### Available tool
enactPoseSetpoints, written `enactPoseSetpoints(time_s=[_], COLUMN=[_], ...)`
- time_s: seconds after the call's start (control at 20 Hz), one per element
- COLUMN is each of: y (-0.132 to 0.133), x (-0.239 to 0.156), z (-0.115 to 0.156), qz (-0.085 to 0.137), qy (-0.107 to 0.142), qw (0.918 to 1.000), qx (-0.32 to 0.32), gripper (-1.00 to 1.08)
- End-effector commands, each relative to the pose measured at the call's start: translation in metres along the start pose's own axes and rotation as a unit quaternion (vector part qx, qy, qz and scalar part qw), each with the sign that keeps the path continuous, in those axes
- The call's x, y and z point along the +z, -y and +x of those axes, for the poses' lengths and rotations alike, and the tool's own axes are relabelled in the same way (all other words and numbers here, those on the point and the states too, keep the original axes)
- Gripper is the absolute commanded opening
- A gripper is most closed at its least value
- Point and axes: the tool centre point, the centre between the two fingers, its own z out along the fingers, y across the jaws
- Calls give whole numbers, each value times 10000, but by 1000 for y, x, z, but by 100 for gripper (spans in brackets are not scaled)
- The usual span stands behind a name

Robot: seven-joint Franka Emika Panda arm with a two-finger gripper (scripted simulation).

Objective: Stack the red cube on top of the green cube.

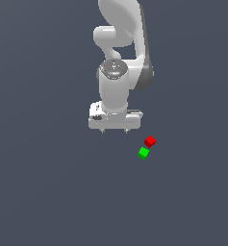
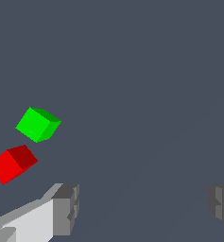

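The gripper (image 1: 114,131) hung with fingers spread, holding nothing; the red cube (image 1: 150,141) lay on the floor just beside the green cube (image 1: 143,153); it looked light and rigid, best pinched across opposite flat faces.

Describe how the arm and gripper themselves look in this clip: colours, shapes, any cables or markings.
The arm is glossy white with rounded, tube-like links and dark grey bands at the joints. The gripper has a wide, boxy, light-grey body with two short fingers. In the wrist view the fingers end in blocky dark-grey pads with stepped edges. No cables or readable markings are visible.
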Motion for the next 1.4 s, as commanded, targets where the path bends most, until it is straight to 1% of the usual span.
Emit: enactPoseSetpoints(time_s=[0.0,0.4,0.8,1.05,1.35], y=[0,6,23,41,64], x=[0,3,13,22,34], z=[0,-4,-16,-25,-33], qz=[0,-1,-3,-5,-8], qy=[0,-4,-14,-23,-36], qw=[10000,9999,9979,9940,9861], qx=[0,164,646,1095,1661], gripper=[100,100,100,100,100])
